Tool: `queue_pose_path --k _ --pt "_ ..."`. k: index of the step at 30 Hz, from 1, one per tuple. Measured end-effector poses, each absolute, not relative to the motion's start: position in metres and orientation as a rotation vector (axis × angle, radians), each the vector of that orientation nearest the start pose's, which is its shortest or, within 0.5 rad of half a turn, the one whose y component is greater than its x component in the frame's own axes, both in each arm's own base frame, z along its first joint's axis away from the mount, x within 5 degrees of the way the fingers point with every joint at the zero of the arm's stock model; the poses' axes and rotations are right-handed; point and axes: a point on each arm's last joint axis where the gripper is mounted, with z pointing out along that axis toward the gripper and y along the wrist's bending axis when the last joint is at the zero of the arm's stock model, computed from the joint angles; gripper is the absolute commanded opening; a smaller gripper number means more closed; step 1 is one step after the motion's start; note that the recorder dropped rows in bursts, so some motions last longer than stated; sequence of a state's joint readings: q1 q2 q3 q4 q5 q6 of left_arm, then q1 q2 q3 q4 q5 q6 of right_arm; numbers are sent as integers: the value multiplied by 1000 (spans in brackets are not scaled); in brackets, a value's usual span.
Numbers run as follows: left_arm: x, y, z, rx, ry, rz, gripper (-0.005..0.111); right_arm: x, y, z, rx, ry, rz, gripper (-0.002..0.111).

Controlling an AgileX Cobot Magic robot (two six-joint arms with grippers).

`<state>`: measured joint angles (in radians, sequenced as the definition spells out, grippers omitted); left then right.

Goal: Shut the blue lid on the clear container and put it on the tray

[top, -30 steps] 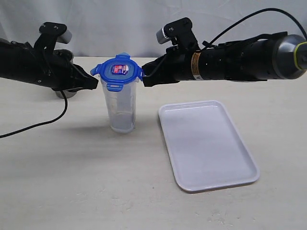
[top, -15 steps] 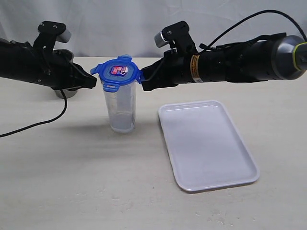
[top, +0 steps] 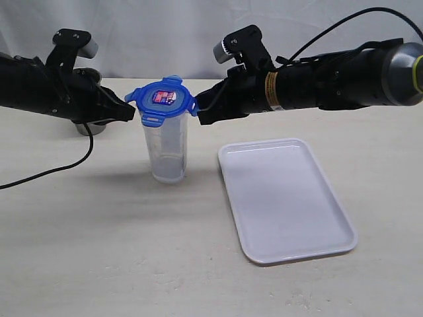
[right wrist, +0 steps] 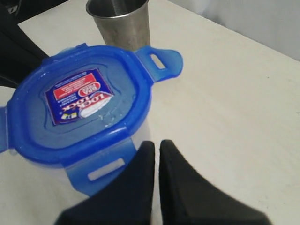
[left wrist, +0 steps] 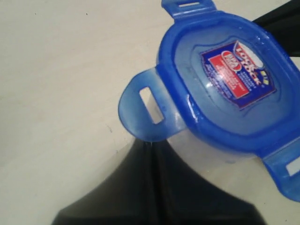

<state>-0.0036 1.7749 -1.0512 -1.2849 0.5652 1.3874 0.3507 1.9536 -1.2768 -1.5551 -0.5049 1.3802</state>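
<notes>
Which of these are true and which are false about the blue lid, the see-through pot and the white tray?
1. The blue lid sits on top of the clear container. True.
2. The clear container stands on the tray. False: it stands on the table, beside the tray.
3. The left tool and the right tool are both shut. True.
4. All the lid's tabs are snapped down. False: the side tabs stick outward.
5. The right tool holds the metal cup. False: the metal cup stands on the table, held by nothing.
</notes>
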Motion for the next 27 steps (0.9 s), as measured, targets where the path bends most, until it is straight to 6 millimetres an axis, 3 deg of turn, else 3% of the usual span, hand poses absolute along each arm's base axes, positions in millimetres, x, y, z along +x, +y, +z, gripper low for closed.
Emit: queue_pose_path --k 18,27 --pt "363 -49 204 445 2264 -574 0 388 187 206 -829 1979 625 4" --pt "363 -49 204 443 2264 -569 0 387 182 226 -807 1944 556 4"
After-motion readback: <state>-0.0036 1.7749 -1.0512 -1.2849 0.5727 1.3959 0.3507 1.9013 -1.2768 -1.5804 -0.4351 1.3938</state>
